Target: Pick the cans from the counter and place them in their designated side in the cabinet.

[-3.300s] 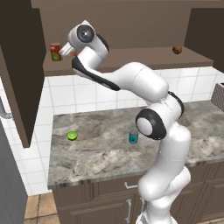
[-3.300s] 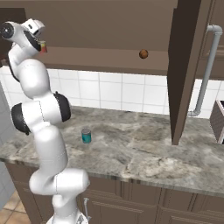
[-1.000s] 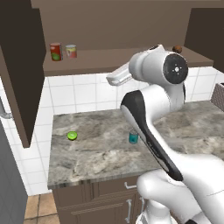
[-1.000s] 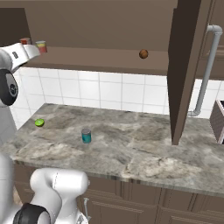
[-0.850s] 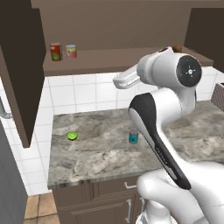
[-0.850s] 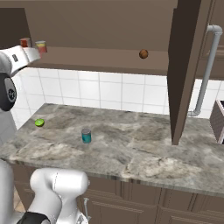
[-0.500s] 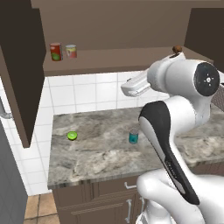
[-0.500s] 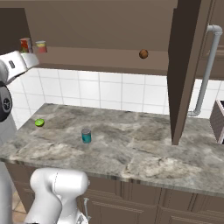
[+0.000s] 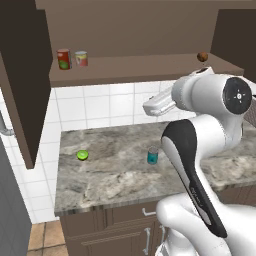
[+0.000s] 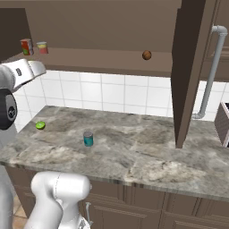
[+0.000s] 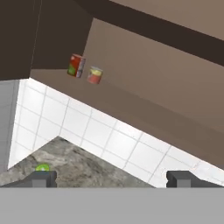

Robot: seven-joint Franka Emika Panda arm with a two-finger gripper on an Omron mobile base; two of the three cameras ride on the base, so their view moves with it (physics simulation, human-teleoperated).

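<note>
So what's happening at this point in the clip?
The arm is moving cans from the counter into the cabinet. The banded can already stands on the shelf's left end beside a taller red can. The teal can is still on the counter, with a lime half further left. The gripper is open and empty, away from the shelf.

Teal can [image 9: 152, 156] stands upright on the counter [image 9: 115, 175]; banded can [image 9: 81, 58] upright on the cabinet [image 9: 150, 67] shelf.
</note>
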